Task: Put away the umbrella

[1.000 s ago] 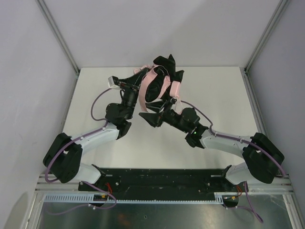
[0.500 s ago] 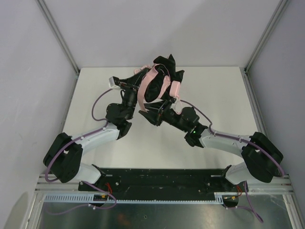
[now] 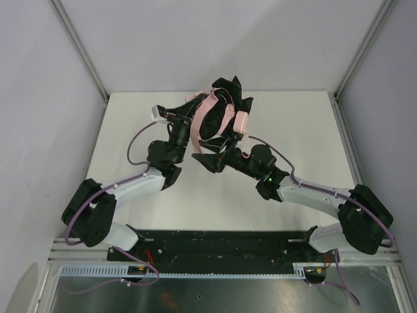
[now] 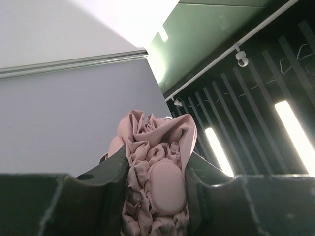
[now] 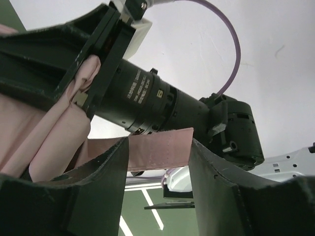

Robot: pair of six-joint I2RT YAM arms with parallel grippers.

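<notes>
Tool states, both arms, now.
Left tool: closed on the umbrella.
Right tool: open, strap lying between its fingers.

- The table [image 3: 300,137] lies between a wall on the left [image 3: 39,130], a wall on the right [image 3: 391,124] and a wall behind [image 3: 215,39].
- Two arms stand at the table's near edge, left and right, and lean in toward each other over its far middle.
- The umbrella [image 3: 210,116] hangs above the table between the two arms.
- The left gripper [image 3: 189,119] sits at the umbrella's left side, with bunched cloth [image 4: 156,182] between its fingers [image 4: 110,196].
- The right gripper [image 3: 218,151] sits at the umbrella's near side, nearer the table's near edge than the left gripper.
- The umbrella's strap [image 5: 160,147] lies across the gap between the right gripper's fingers [image 5: 110,182].
</notes>
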